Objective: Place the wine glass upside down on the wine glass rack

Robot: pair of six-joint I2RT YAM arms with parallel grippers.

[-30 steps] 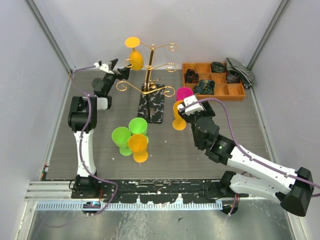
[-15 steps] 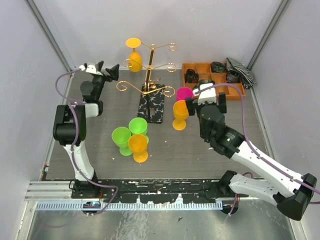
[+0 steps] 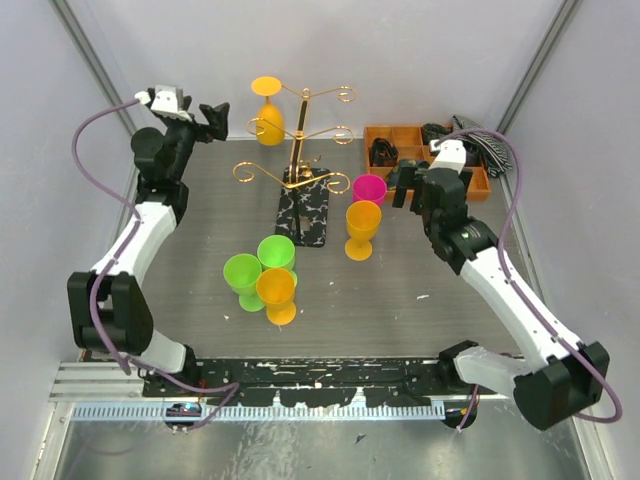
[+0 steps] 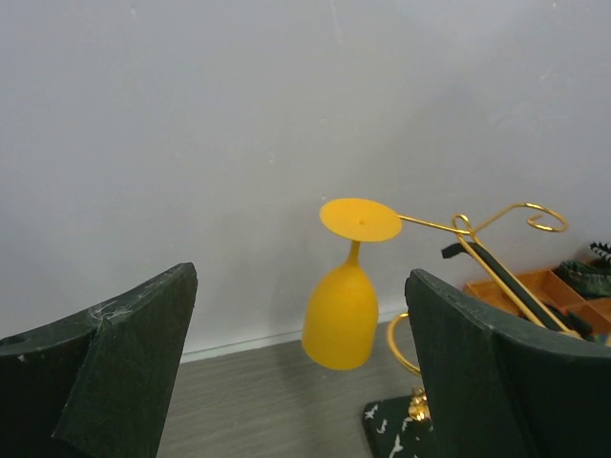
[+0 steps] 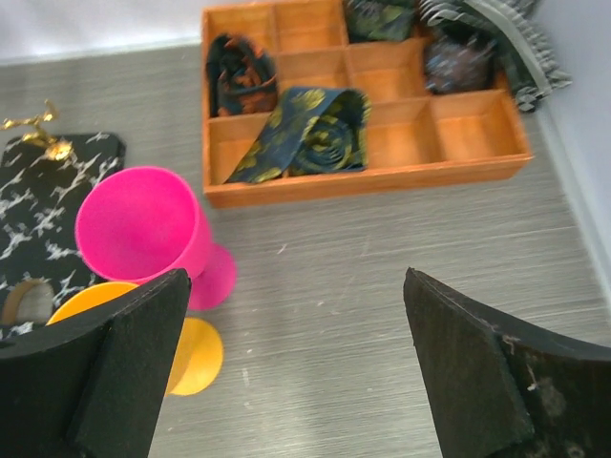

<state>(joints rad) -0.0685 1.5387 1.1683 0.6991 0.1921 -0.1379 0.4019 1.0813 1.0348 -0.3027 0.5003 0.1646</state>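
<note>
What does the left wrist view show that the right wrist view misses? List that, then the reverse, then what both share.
Only left wrist: a yellow wine glass hanging upside down from the wine glass rack's gold arm. Only right wrist: a pink glass and an upright orange glass beside it. Both: the orange tray holding rolled ties, the rack's black speckled base and the grey table.

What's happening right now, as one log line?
left end effector: open, empty | right end effector: open, empty | orange wine glass: hanging upside down on wine glass rack
</note>
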